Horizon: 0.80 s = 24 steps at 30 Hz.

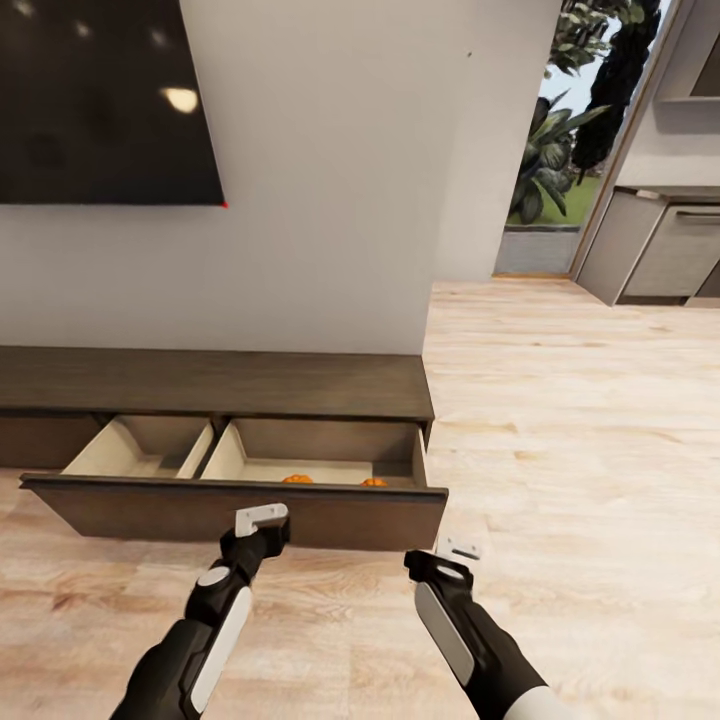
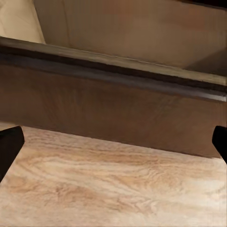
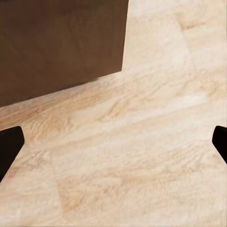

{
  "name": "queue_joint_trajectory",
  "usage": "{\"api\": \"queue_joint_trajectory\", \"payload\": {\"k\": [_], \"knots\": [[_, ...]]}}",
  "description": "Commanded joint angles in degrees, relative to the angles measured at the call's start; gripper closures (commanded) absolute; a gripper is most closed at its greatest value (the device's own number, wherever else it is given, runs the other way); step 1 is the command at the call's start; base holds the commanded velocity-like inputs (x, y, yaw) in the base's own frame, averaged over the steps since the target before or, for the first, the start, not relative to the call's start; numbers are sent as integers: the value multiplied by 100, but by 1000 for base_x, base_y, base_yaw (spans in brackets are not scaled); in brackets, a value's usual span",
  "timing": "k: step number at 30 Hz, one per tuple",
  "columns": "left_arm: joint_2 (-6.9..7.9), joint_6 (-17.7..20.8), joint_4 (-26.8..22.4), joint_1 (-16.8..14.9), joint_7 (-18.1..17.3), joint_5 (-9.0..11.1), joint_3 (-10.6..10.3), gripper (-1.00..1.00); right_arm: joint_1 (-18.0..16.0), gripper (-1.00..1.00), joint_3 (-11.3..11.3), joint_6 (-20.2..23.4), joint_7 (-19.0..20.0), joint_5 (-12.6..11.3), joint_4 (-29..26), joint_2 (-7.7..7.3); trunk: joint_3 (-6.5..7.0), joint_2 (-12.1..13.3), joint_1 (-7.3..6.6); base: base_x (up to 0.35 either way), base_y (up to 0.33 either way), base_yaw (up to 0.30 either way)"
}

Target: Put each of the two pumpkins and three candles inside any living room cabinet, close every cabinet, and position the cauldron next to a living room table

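The cabinet point(image 1: 230, 385) drawer point(image 1: 240, 510) is left pulled out, two pumpkins point(image 1: 297, 479) lying inside; both jaws are spread wide, empty, just before its front.

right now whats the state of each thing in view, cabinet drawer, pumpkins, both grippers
cabinet: its wide drawer is pulled out, open
drawer front: pulled out toward the robot, not shut
pumpkins: two orange tops showing inside the open drawer's right compartment
left gripper: open, empty, at the drawer front
right gripper: open, empty, over the floor
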Motion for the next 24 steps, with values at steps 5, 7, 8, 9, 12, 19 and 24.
{"api": "queue_joint_trajectory", "payload": {"k": [5,7,8,9,12,19,24], "knots": [[1,-387,212,-1,50,-131,-20,-100,-8,-100,16,-85,134,-6,122,-13,-95,-204,110,0,0,0],[1,-495,239,-1,50,-138,-22,-100,-9,-100,17,-287,151,3,294,-16,-131,-284,154,0,0,0],[1,-524,262,-1,50,-142,-20,-100,-9,-100,17,-427,158,5,389,-16,-149,-325,176,0,0,0],[1,-543,295,-1,50,-148,-20,-100,-9,-100,15,-550,172,6,484,-18,-167,-365,198,0,0,0],[-4,-654,381,-1,50,-152,-47,-100,-9,-100,11,-777,536,22,723,-28,-221,-485,263,0,0,0],[-46,-1294,779,-1,53,-156,-76,-100,-2,-100,10,-2049,1204,793,837,-29,-347,-766,417,0,0,0],[-59,-1618,943,-1,61,-158,-136,-100,6,-100,5,-2318,1259,1087,860,22,-436,-966,527,0,0,0]]}}
